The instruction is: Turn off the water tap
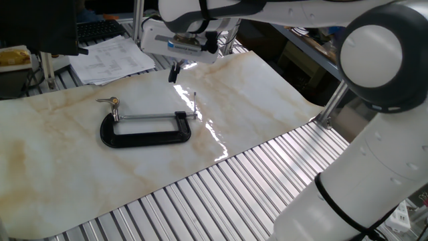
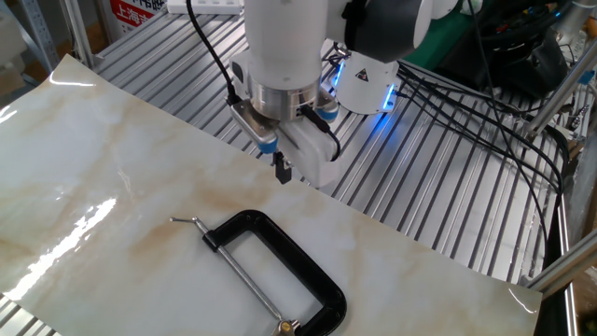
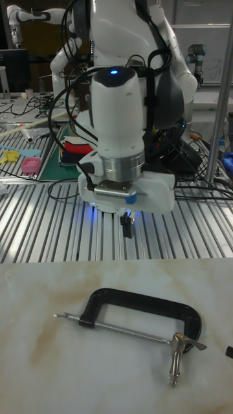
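The water tap (image 1: 114,102) is a tiny brass fitting with a thin sideways lever. It stands at one end of a black C-clamp (image 1: 144,131) lying flat on the marble-patterned sheet. The tap (image 2: 284,327) sits at the bottom edge in the other fixed view, and the tap (image 3: 177,340) is near the clamp's right end in the tall view. My gripper (image 1: 175,71) hangs above the sheet beyond the clamp (image 2: 297,257), well away from the tap. The gripper (image 2: 282,170) has its fingers pressed together on nothing; it shows again as the gripper (image 3: 127,226) behind the clamp (image 3: 145,301).
The clamp's thin steel pin (image 1: 194,102) stands upright at the end opposite the tap. Papers (image 1: 110,57) lie at the back left. Ribbed metal table (image 1: 221,187) surrounds the marble sheet (image 1: 60,147). Cables (image 2: 466,103) run behind the arm's base.
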`<action>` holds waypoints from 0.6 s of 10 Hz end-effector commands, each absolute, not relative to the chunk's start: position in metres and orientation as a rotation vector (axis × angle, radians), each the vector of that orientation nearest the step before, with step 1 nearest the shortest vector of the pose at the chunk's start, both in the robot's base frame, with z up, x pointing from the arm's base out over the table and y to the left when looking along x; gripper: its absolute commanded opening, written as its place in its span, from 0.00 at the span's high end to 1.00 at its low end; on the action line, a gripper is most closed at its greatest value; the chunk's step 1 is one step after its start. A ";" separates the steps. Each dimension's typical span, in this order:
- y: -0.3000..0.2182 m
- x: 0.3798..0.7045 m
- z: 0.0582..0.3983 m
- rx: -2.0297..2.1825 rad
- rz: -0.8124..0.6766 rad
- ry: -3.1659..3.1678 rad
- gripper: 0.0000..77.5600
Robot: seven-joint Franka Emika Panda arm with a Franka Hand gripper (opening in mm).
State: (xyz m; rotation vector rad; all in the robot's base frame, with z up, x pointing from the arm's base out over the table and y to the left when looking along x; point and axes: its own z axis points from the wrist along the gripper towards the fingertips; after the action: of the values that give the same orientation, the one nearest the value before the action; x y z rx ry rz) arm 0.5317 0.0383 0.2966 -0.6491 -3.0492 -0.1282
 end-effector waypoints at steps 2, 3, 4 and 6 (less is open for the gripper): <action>0.048 0.546 0.285 -0.654 -0.103 -3.059 1.00; 0.056 0.553 0.276 -0.652 -0.101 -3.059 1.00; 0.064 0.557 0.271 -0.664 -0.096 -3.057 1.00; 0.082 0.566 0.262 -0.688 -0.071 -3.055 1.00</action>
State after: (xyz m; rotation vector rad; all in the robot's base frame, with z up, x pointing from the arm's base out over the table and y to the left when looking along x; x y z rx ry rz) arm 0.5507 0.0585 0.2765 -0.6598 -3.0536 -0.0958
